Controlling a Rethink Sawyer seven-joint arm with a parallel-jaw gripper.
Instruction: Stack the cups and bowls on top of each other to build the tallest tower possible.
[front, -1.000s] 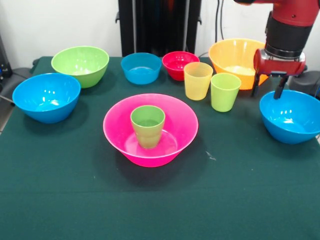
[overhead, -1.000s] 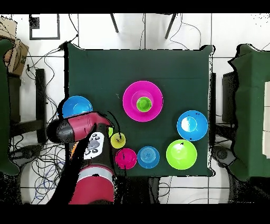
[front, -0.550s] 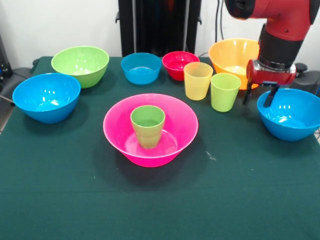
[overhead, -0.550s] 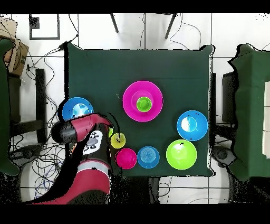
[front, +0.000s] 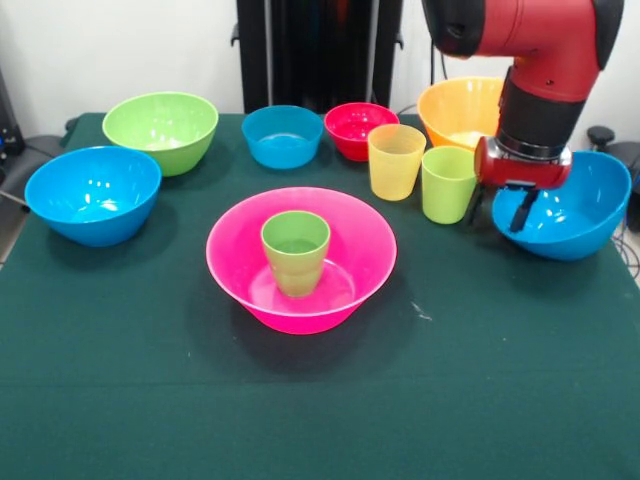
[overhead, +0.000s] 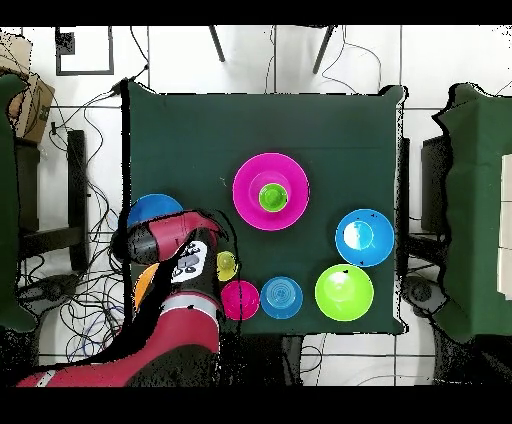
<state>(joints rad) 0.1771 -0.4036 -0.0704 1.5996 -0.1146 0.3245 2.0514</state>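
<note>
A wide pink bowl (front: 228, 250) sits mid-table with a green cup (front: 295, 250) upright inside it; the overhead view shows the same pink bowl (overhead: 248, 180) and green cup (overhead: 272, 197). At the right, my gripper (front: 495, 210) is open at the left rim of a blue bowl (front: 572, 212), one finger inside and one outside, and the bowl tilts up toward me. A yellow-orange cup (front: 395, 160) and a lime cup (front: 447, 185) stand just left of the gripper. From overhead the arm covers the gripper, beside the blue bowl (overhead: 150, 209).
Along the far side stand a green bowl (front: 160, 130), a small blue bowl (front: 282, 135), a small red bowl (front: 358, 128) and a large orange bowl (front: 458, 105). Another blue bowl (front: 92, 195) sits at the left. The table edge runs close to the right of the right blue bowl.
The gripper moved left and down onto the right blue bowl's rim and stayed open. That bowl has shifted left and tipped up.
</note>
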